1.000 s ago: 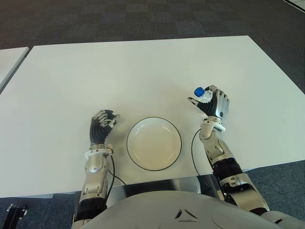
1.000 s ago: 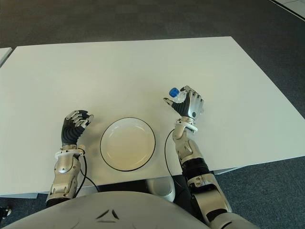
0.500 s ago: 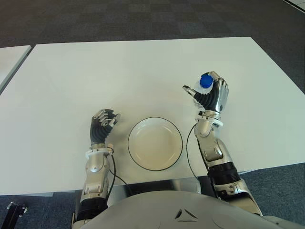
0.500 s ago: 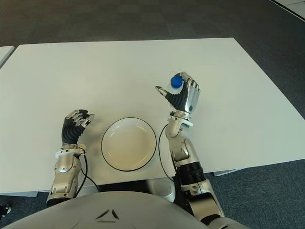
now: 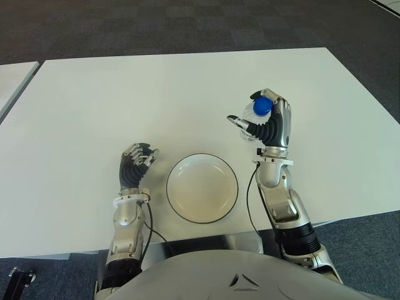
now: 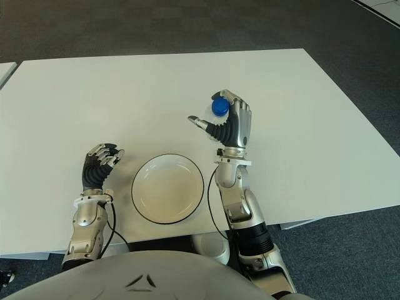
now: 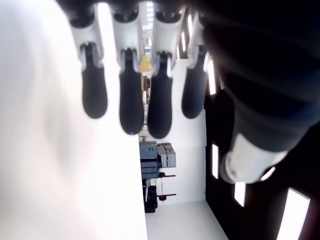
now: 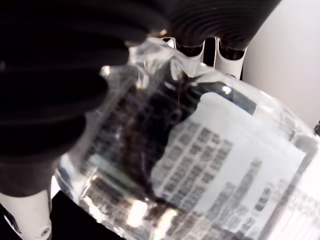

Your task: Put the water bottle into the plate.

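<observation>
My right hand [image 5: 265, 122] is raised above the table, to the right of the plate and a little beyond it, shut on a clear water bottle [image 8: 200, 150] with a blue cap [image 5: 261, 105] and a white printed label. The bottle stands roughly upright in the fist, cap up. The white plate [image 5: 202, 187] with a dark rim lies on the table near the front edge, nothing in it. My left hand [image 5: 134, 164] shows left of the plate, fingers curled, holding nothing.
The white table [image 5: 156, 100] stretches wide behind the plate. A second white table edge [image 5: 12, 81] shows at the far left. Dark carpet [image 5: 187, 25] lies beyond. Black cables [image 5: 250, 200] run along both forearms.
My right hand has lifted the bottle off the table and carried it up and leftward, closer to the plate. The left hand has stayed put.
</observation>
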You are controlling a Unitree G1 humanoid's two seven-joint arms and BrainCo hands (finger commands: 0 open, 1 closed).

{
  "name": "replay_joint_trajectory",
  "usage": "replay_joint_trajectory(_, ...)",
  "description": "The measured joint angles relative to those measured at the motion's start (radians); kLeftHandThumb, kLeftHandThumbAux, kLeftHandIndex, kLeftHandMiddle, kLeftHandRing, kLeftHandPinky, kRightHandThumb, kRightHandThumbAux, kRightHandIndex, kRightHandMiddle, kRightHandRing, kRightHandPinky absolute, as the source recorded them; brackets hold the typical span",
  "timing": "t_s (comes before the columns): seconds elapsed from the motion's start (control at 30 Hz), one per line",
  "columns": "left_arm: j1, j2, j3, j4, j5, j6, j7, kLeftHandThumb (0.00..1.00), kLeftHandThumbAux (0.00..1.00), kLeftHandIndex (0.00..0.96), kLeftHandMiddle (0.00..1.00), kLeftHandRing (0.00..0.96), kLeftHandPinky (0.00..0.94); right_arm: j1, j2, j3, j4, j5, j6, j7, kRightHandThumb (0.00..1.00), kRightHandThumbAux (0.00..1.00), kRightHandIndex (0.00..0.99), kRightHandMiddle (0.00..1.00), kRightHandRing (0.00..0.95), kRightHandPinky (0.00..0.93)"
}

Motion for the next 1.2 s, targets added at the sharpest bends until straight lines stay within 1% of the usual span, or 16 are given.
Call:
replay_joint_trajectory(0.17,0.002,0.0,0.001,0.004,0.0,-0.002,0.0,0.707,0.708,0.432,0.534,0.521,0.506,0.0,0.003,0.015,-0.001,0.014,-0.029,0.041,0.736,0.713,0.44,0.874,0.888,0.899)
replay_joint_trajectory(0.3,0.003,-0.001,0.0,0.004,0.0,-0.002,0.0,0.707,0.708,0.432,0.534,0.521,0.505,0.005,0.01,0.044,-0.013,0.017,-0.056,0.069,0.736,0.713,0.44,0.875,0.89,0.901)
replay_joint_trajectory(0.5,0.005,-0.003,0.0,0.004,0.0,-0.002,0.0,0.706,0.708,0.432,0.53,0.516,0.505,0.01,0.0,0.085,-0.03,0.06,-0.129,0.161,0.738,0.713,0.44,0.878,0.894,0.904)
replay_joint_trajectory(0.63,0.005,-0.005,0.001,0.004,-0.001,-0.002,0.0,0.706,0.708,0.432,0.527,0.516,0.506,0.003,-0.047,0.098,-0.025,0.108,-0.205,0.256,0.738,0.713,0.44,0.879,0.895,0.903)
replay_joint_trajectory(0.73,0.005,-0.005,0.002,0.006,-0.001,-0.004,0.0,0.707,0.708,0.432,0.527,0.517,0.507,-0.01,-0.101,0.109,-0.001,0.125,-0.268,0.331,0.737,0.712,0.44,0.877,0.893,0.9)
replay_joint_trajectory(0.8,0.005,-0.005,0.002,0.007,-0.001,-0.006,0.0,0.707,0.708,0.432,0.526,0.517,0.506,-0.015,-0.124,0.114,0.014,0.131,-0.294,0.368,0.737,0.711,0.44,0.875,0.891,0.899)
replay_joint_trajectory(1.0,0.006,-0.005,0.002,0.008,0.0,-0.009,0.0,0.707,0.708,0.432,0.53,0.519,0.507,-0.016,-0.169,0.119,0.049,0.153,-0.331,0.463,0.735,0.712,0.44,0.876,0.887,0.897)
replay_joint_trajectory(1.2,0.006,-0.007,0.002,0.008,0.0,-0.009,0.0,0.707,0.708,0.432,0.527,0.514,0.502,-0.016,-0.189,0.149,0.062,0.162,-0.341,0.555,0.733,0.712,0.441,0.873,0.88,0.886)
